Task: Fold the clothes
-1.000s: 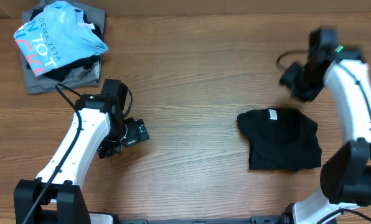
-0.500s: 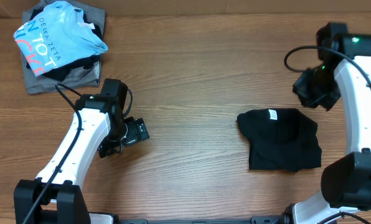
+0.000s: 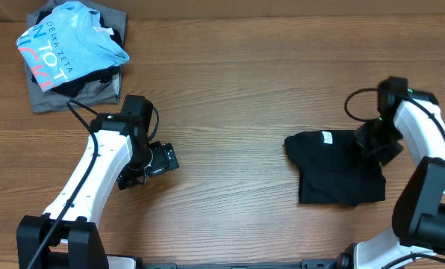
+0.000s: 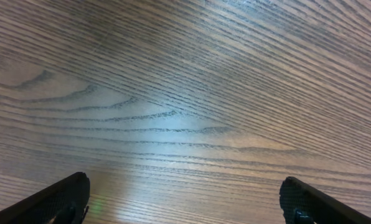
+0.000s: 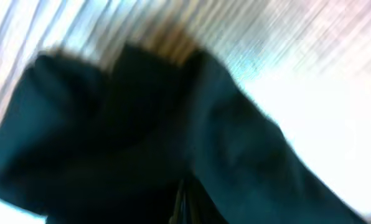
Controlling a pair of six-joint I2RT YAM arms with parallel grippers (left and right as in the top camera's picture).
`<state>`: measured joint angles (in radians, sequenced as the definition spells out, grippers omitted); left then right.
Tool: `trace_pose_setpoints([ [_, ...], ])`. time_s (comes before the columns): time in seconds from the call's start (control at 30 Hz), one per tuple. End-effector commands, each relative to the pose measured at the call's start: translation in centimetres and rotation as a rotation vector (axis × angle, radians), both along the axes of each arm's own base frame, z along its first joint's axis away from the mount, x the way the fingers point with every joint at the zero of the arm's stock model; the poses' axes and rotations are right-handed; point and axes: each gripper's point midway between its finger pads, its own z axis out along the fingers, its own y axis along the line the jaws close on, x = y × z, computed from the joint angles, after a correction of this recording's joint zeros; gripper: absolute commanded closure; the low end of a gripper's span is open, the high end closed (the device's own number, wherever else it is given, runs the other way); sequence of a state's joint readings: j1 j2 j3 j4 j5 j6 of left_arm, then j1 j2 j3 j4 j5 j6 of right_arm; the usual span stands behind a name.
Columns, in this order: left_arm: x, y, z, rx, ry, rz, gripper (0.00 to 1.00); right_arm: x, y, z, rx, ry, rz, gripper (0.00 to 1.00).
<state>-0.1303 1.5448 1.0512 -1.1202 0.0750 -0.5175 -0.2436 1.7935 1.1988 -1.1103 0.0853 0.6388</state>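
A folded black shirt [image 3: 334,168] with a white neck label lies on the wooden table at the right. My right gripper [image 3: 373,142] is low over the shirt's upper right edge; its wrist view is blurred and filled with the dark cloth [image 5: 142,137]. The fingers look closed together at the bottom middle of that view, with only a thin slit between them [image 5: 180,202]. My left gripper [image 3: 137,178] is open and empty over bare wood left of centre, its two fingertips at the bottom corners of the left wrist view [image 4: 185,202].
A pile of folded clothes sits at the far left corner: a light blue printed shirt [image 3: 66,45] on top of grey and black garments [image 3: 77,93]. Cables run along both arms.
My right arm has swung from beyond the shirt toward the near side and down onto its upper right edge. The left arm has not moved.
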Motion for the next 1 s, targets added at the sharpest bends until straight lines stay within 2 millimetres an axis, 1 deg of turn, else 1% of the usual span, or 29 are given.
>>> trace_pose_setpoints([
  [0.0,0.2,0.0,0.0,-0.005,-0.008,-0.018,0.00,-0.2,1.5,-2.3,0.114,-0.036,0.035,0.90],
  [0.1,0.2,0.0,0.0,-0.005,-0.010,-0.018,0.00,0.5,2.1,-3.7,0.140,-0.094,0.031,0.84],
  [0.2,0.1,0.0,0.0,-0.006,-0.007,-0.018,0.00,1.4,1.3,-3.9,0.102,-0.132,0.000,0.82],
  [0.3,0.2,0.0,0.0,-0.005,-0.008,-0.018,0.00,2.9,-0.4,-3.2,0.060,-0.187,-0.045,0.82],
  [0.37,0.3,-0.1,0.0,-0.007,-0.012,-0.018,0.00,4.0,-1.5,-1.9,0.056,-0.220,-0.072,0.81],
  [0.47,0.7,-0.6,0.0,-0.033,-0.030,-0.025,0.00,5.7,-2.4,0.8,0.073,-0.262,-0.091,0.72],
  [0.5,1.0,-1.1,0.1,-0.061,-0.043,-0.034,0.00,6.3,-2.6,2.2,0.076,-0.274,-0.090,0.67],
  [0.57,1.8,-2.7,0.3,-0.145,-0.082,-0.091,0.00,7.6,-2.6,5.1,0.090,-0.306,-0.044,0.48],
  [0.63,2.9,-4.9,0.9,-0.250,-0.146,-0.185,0.00,8.8,-2.1,8.5,0.124,-0.348,0.033,0.28],
  [0.67,3.7,-6.5,1.4,-0.320,-0.198,-0.247,0.00,9.2,-1.5,10.3,0.155,-0.370,0.067,0.18],
  [0.7,4.3,-7.7,1.8,-0.366,-0.238,-0.284,0.00,9.5,-0.8,12.0,0.195,-0.395,0.108,0.11],
  [0.73,5.0,-8.8,2.2,-0.406,-0.276,-0.311,0.00,9.7,0.1,13.5,0.239,-0.421,0.155,0.08],
  [0.8,6.4,-11.5,3.0,-0.481,-0.360,-0.373,0.00,9.4,2.4,16.9,0.348,-0.475,0.263,0.07],
  [0.87,7.1,-13.8,3.1,-0.518,-0.394,-0.393,0.00,8.3,3.5,18.9,0.383,-0.466,0.301,0.08],
  [0.9,7.2,-15.4,2.7,-0.530,-0.397,-0.406,0.00,7.1,4.0,19.2,0.382,-0.421,0.300,0.14],
  [0.93,7.0,-16.4,2.2,-0.533,-0.389,-0.422,0.00,6.3,4.2,19.0,0.373,-0.384,0.306,0.24],
  [0.97,6.6,-17.6,1.0,-0.515,-0.367,-0.454,0.00,4.8,4.2,18.1,0.337,-0.294,0.315,0.59],
])
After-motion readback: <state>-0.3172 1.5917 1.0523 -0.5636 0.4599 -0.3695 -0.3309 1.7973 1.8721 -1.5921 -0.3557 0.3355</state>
